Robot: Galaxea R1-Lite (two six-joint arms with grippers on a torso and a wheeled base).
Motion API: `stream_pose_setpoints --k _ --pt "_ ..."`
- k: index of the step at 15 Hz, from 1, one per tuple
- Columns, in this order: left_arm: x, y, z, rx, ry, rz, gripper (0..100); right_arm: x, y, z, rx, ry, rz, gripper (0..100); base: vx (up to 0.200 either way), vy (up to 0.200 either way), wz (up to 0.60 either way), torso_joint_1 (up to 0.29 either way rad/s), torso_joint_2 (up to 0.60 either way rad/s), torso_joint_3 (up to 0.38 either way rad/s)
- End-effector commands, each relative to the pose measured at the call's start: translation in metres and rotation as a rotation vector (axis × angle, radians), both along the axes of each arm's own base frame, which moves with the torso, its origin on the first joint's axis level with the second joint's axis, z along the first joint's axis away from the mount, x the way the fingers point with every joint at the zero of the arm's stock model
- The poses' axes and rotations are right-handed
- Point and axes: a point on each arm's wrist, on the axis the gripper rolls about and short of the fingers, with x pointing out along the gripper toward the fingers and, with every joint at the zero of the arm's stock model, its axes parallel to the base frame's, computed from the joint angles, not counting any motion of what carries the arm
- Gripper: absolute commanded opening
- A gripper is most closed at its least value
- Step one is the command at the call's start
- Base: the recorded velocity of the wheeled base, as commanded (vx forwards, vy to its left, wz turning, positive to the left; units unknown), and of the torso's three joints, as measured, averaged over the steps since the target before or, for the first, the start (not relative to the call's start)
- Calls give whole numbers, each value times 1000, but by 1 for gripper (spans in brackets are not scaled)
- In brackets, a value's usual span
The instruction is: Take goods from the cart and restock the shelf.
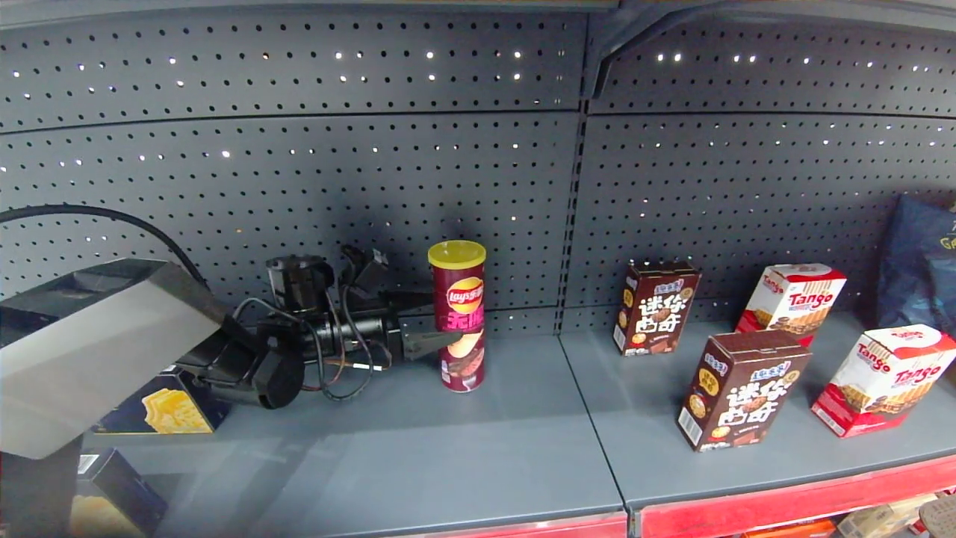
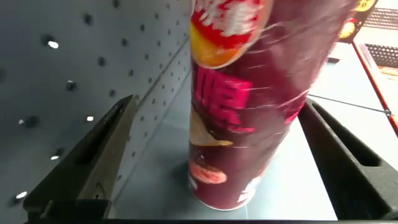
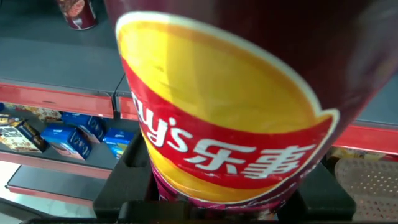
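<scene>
Nearest in the head view is the left arm, coming in from the left and lying low and level over the shelf point(image 1: 478, 448). The left gripper point(image 1: 452, 340) sits around the lower half of a chip can point(image 1: 457, 299). That can stands upright on the shelf board, close to the pegboard back wall, yellow lid on top. To the right of it, well apart, stand two brown boxes point(image 1: 656, 308) and two red-and-white boxes point(image 1: 795, 299). A blue box point(image 1: 168, 407) lies under the arm.

In the left wrist view the can point(image 2: 249, 112) stands between the fingers point(image 2: 99, 162) of the left gripper point(image 2: 221, 109). There is a gap on each side, so this hand is open and touching nothing. The can's long axis runs vertical, crosswise to the level fingers. The hand is still moving in around it, and the safe way in is probably straight ahead along the arm's own line, so that neither finger brushes the can.

In the right wrist view a second can point(image 3: 236, 112) sits very close to the lens in the right gripper point(image 3: 224, 199). The dark fingers seem pressed against both its sides, though the crowding makes this hard to confirm. The can appears to be gripped out in front of the shelf's red edge point(image 3: 62, 96). The standing can point(image 3: 78, 12) shows farther in on the board, well apart.
</scene>
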Motion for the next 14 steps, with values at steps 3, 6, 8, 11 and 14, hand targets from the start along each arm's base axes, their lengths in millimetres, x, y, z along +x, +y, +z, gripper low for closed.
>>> stream_pose_setpoints --k 3,6,8,11,14 --pt "3 -6 -14 5 24 -15 100 1 0 -1 -4 9 0 0 0 0 0 0 0 0" --pt "0 -13 -18 8 27 -31 100 1 0 -2 -5 10 -2 0 0 0 0 0 0 0" --pt "-2 -20 -17 9 25 -41 100 1 0 -4 -6 16 -5 0 0 0 0 0 0 0" --pt "-4 -30 -16 20 23 -7 100 1 0 -6 -8 20 -3 0 0 0 0 0 0 0" --pt "-5 -41 -16 33 19 38 100 1 0 -8 -10 23 -5 0 0 0 0 0 0 0"
